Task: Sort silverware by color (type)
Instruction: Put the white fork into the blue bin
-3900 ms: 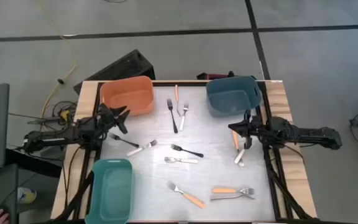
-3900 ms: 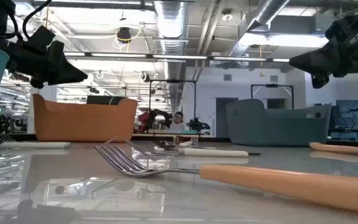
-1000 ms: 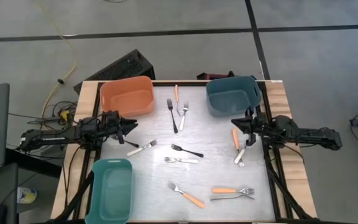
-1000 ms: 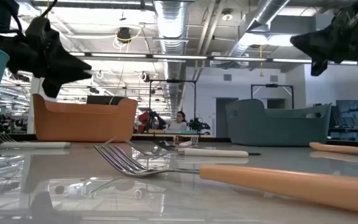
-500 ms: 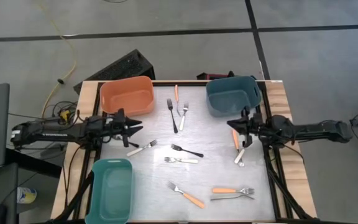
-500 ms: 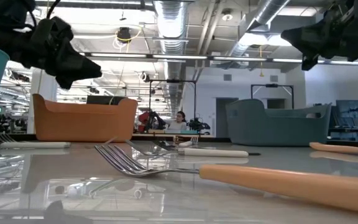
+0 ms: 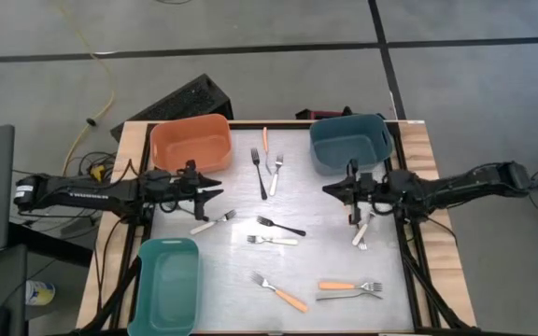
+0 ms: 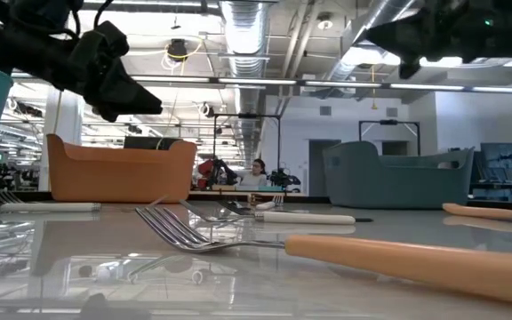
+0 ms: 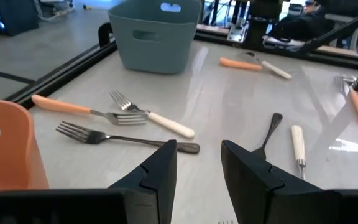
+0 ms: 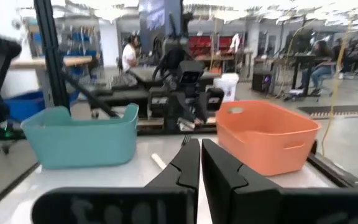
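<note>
While both arms reach in level over the desk [image 7: 325,271], neither hand carries anything. Left hand [image 7: 215,186] hovers just inboard of the orange bin [image 7: 191,143], above bare desk, its fingers [image 9: 160,171] parted with a clear gap and nothing between them. Right hand [image 7: 328,188] hovers below the dark blue bin [image 7: 348,143], reaching toward the desk's middle; its fingers [image 10: 187,163] are pressed nearly together, empty.

Silverware all lies flat on the desk:
- White-handled fork [image 7: 212,222] just below the left hand, tines pointing up-right.
- Black fork [image 7: 281,226] near the centre, lying at a slant.
- White-handled fork [image 7: 273,240] just below the black one, roughly horizontal.
- Upper middle, between the orange and dark blue bins: a dark fork [image 7: 260,173], a white-handled fork [image 7: 276,174] beside it, and an orange-handled piece [image 7: 265,139] above them near the far edge.
- Beneath the right arm: an orange-handled fork [image 7: 353,209] partly hidden by the arm, with a white-handled fork [image 7: 361,233] touching or crossing it; cannot tell which.
- Near edge: orange-handled fork [image 7: 282,293] at a slant; to its right another orange-handled fork [image 7: 349,285] lying just above a silver-grey fork [image 7: 348,295], the two parallel and close.

Teal bin [image 7: 167,285] sits at the near left corner. No silverware is visible in any of the three bins from above.

In the low view a person [image 8: 257,168] shows far back in the room.
</note>
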`<state>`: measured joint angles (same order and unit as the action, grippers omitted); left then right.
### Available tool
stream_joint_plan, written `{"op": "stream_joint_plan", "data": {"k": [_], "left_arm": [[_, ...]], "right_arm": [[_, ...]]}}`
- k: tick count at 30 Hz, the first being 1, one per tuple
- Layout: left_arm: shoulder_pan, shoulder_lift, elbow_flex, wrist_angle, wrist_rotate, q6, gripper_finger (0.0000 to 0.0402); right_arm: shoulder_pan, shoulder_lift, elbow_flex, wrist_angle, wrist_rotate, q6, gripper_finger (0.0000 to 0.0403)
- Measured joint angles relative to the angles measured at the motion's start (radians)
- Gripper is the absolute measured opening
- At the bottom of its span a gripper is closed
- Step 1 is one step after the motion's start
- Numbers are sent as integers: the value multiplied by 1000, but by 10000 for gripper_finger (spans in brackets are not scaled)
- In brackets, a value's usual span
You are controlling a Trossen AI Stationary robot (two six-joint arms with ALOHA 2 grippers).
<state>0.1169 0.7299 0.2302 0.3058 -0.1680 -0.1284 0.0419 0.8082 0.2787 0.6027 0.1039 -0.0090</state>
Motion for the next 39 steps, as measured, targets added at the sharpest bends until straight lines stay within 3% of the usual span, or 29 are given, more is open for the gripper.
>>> {"op": "stream_joint_plan", "data": {"k": [5,9,16,20,24,31,35,39], "left_arm": [[-27,63,44,-1,4,11,111],[-57,102,76,-1,3,34,111],[-82,170,97,0,-72,73,111],[-82,196,97,12,-98,66,111],[-82,207,97,43,-107,56,111],[-82,206,97,84,-117,59,111],[-82,206,97,88,-117,61,111],[-82,206,97,87,-117,64,111]], "right_arm": [[30,130,94,-30,-1,-2,43],[53,209,175,-157,-2,-8,43],[60,248,363,-749,1,-19,43],[59,261,482,-1093,61,43,43],[48,260,590,-1383,59,287,44],[51,267,612,-1726,20,1040,78],[88,295,568,-1829,-43,1325,107],[154,316,518,-1822,-112,1478,137]]}}
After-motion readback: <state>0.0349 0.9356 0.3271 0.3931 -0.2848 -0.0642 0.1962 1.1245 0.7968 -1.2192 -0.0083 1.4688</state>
